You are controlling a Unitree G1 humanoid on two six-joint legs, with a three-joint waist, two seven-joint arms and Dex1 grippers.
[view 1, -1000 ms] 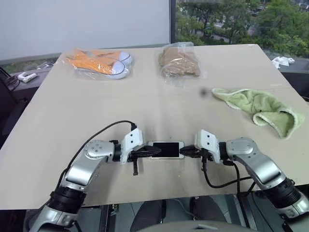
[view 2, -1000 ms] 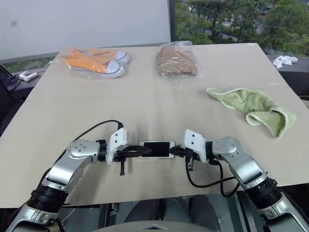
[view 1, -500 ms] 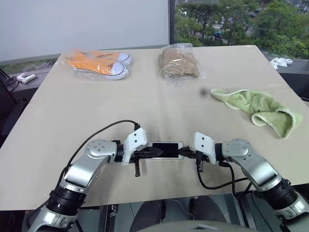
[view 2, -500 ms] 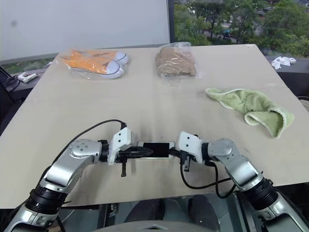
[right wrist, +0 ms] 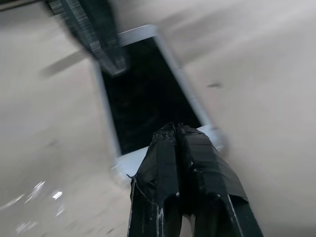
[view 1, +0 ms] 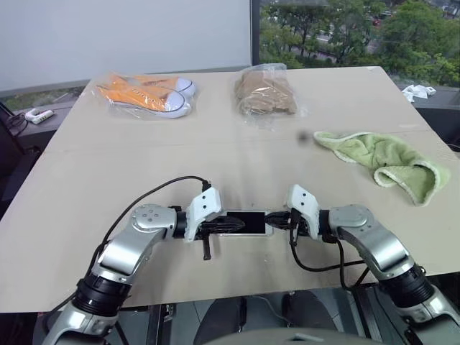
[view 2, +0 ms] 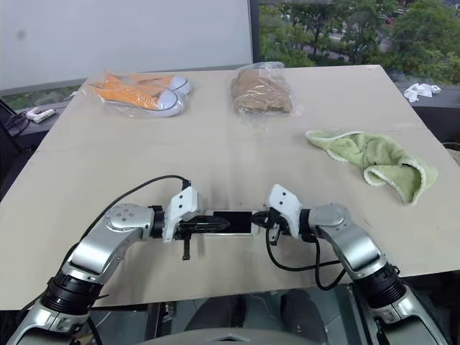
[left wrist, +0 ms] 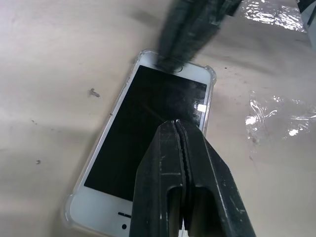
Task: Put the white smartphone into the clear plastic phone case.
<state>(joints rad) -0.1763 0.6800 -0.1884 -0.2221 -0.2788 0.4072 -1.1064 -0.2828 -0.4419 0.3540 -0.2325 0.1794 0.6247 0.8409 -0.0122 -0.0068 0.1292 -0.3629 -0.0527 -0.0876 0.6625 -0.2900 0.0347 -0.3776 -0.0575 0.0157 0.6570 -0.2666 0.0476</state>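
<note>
In the lower middle of the head view, the white smartphone (view 1: 249,222) lies on the tabletop (view 1: 215,158), seated in the clear plastic phone case (left wrist: 211,75). The right tool (view 1: 279,221) has edged inward; both it and the left tool (view 1: 228,226) press down with fingers together, apparently finishing the seating.

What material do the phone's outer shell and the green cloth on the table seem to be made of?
The clear plastic phone case around the white smartphone looks like glossy transparent plastic, possibly soft: its raised, rounded corners stand out past the white bezel. The green cloth looks like matte, fuzzy towel fabric, perhaps microfibre: it lies in soft, rumpled folds.
</note>
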